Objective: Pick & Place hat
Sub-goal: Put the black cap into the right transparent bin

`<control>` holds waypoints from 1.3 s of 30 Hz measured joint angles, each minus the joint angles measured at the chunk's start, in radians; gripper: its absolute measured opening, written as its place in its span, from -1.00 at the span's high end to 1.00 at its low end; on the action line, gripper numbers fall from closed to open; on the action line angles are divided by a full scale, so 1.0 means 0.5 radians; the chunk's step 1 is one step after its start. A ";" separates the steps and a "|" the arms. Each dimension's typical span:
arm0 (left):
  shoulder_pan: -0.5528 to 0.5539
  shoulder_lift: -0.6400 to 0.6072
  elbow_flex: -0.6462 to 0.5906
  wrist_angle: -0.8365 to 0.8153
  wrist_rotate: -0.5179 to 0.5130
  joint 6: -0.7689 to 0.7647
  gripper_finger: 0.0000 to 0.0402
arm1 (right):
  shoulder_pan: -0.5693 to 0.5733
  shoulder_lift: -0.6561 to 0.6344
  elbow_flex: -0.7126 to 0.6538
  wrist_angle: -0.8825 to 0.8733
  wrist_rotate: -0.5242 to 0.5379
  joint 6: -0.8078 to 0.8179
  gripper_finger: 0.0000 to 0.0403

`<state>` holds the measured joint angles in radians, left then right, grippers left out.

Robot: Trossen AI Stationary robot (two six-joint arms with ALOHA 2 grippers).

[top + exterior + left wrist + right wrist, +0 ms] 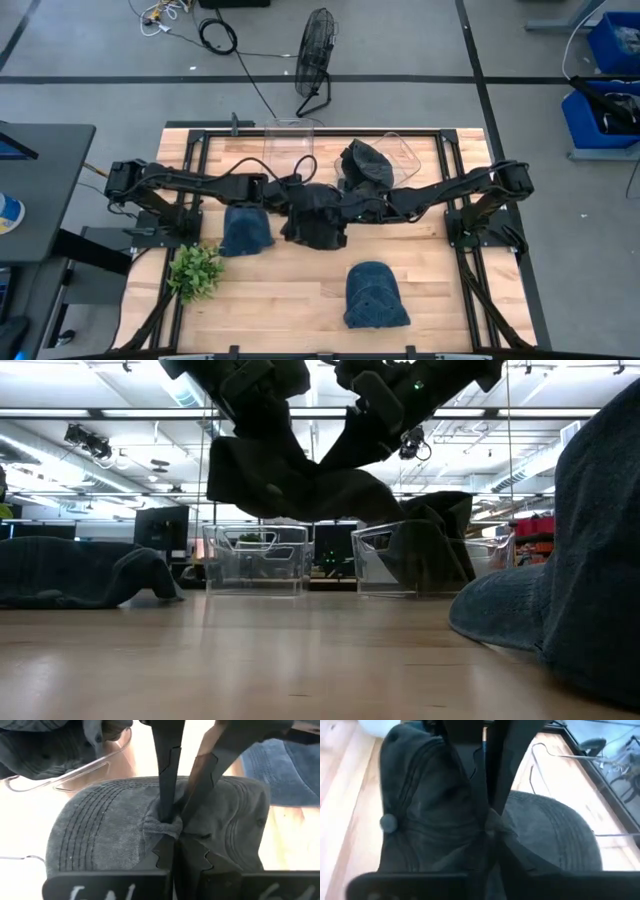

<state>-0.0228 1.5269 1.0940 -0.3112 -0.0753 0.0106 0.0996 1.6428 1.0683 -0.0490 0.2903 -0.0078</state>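
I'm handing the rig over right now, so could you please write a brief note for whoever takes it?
Left gripper: jaws shut on the dark hat, held mid-table above the wood.
Right gripper: jaws shut on the same hat from the other side.
Another dark hat sits in the right clear bin; the left clear bin looks empty.
Two blue hats wait on the table: one at left, one in front.
Left: place the held hat, then the blue ones.

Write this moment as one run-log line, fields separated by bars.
phase: carry | left gripper: shut on dark hat | right gripper: shut on dark hat | hat: lifted above table
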 joint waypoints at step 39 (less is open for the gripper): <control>-0.005 -0.005 0.003 0.016 0.034 0.003 0.92 | 0.036 -0.015 0.005 0.010 0.025 -0.046 0.84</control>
<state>-0.0254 1.5246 1.0954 -0.3031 -0.0582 0.0120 0.1177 1.6352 1.0706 -0.0442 0.3027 -0.0307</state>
